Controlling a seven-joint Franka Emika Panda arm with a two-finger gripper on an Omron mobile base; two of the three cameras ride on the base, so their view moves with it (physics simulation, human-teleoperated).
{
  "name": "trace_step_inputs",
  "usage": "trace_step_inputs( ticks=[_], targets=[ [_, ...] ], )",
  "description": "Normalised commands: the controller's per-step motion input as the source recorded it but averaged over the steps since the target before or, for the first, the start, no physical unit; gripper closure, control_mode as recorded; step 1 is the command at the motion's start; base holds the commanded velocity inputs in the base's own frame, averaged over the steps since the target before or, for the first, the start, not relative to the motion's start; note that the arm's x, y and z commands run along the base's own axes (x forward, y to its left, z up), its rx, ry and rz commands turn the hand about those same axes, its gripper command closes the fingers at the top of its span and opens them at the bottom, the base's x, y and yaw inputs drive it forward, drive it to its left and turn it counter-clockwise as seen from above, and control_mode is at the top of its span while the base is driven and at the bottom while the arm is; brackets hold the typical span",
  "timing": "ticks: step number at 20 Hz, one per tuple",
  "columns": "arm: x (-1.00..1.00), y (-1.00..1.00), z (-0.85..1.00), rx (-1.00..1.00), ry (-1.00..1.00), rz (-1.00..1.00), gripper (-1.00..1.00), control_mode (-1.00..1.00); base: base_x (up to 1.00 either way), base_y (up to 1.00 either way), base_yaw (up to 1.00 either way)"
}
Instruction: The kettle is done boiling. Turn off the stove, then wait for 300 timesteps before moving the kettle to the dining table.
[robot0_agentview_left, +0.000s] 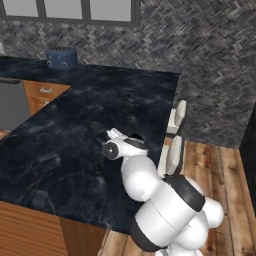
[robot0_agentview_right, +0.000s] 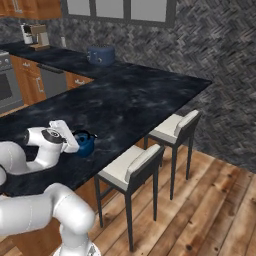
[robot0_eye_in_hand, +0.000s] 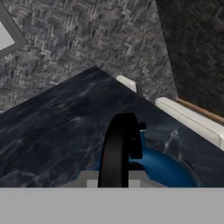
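We've got the kettle (robot0_agentview_right: 85, 143) sitting on the dining table (robot0_agentview_right: 130, 102), close to the edge where the stools are, and it looks to be resting on the dark stone, upright. In the hand view its black arched handle (robot0_eye_in_hand: 117, 151) runs straight up the middle with the blue body (robot0_eye_in_hand: 164, 168) bulging below, so we read our claw (robot0_agentview_right: 75, 142) as closed on that handle from the side – the sensible hold, since the arch is the one thin part the jaws can get round. From the right base view the white hand is pressed right against the kettle's near side, hiding the fingertips. Two white stools (robot0_agentview_right: 132, 167) stand just beside the table edge nearest the kettle, tucked under it. Farther across the table from the kettle, on the counter by the wall, sits the boxy blue-grey toaster (robot0_agentview_right: 101, 55). We judge the carry is all but finished; what's left is letting go and lifting clear without tipping it
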Motion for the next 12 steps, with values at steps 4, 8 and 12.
trace_step_inputs(
  ticks=[4, 8, 12],
  targets=[
    [0.06, 0.00, -0.17, 0.00, 0.00, 0.00, 1.00, -1.00, 0.00, 0.00, 0.00],
    [0.00, 0.00, -0.23, 0.00, 0.02, 0.00, -1.00, -1.00, 0.00, 0.00, 0.00],
    [-0.01, 0.00, -0.07, 0.00, 0.01, 0.00, -1.00, -1.00, 0.00, 0.00, 0.00]
  ],
)
